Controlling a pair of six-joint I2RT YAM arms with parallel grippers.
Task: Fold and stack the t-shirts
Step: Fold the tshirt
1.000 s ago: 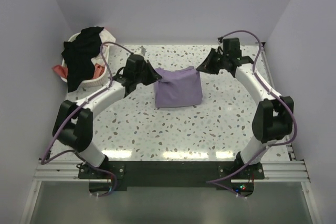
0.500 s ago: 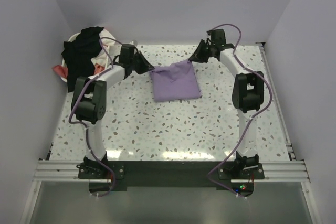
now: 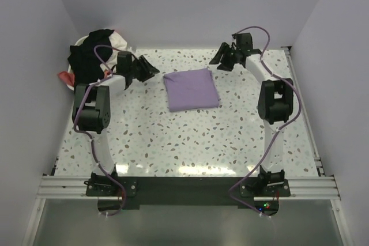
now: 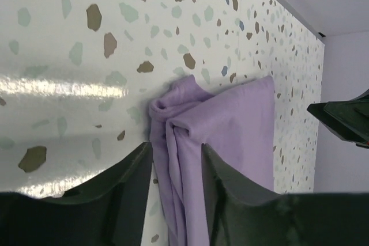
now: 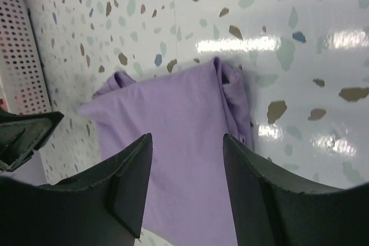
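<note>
A purple t-shirt (image 3: 191, 89), folded into a rectangle, lies flat on the speckled table toward the back middle. My left gripper (image 3: 149, 67) stands open just left of its far left corner, apart from the cloth. In the left wrist view the bunched corner of the t-shirt (image 4: 230, 125) shows between the parted fingers of the left gripper (image 4: 174, 148). My right gripper (image 3: 221, 59) is open beyond the far right corner. In the right wrist view the right gripper (image 5: 187, 137) is spread wide above the t-shirt (image 5: 173, 125), gripping nothing.
A white basket (image 3: 105, 90) at the back left holds black, white and red garments that spill over its rim; its perforated wall (image 5: 23, 56) shows in the right wrist view. Walls close in behind and on both sides of the table.
Both grippers have opened and let go of the t-shirt's far corners. The t-shirt has dropped flat on the table, and each gripper has drawn back outward from it.
</note>
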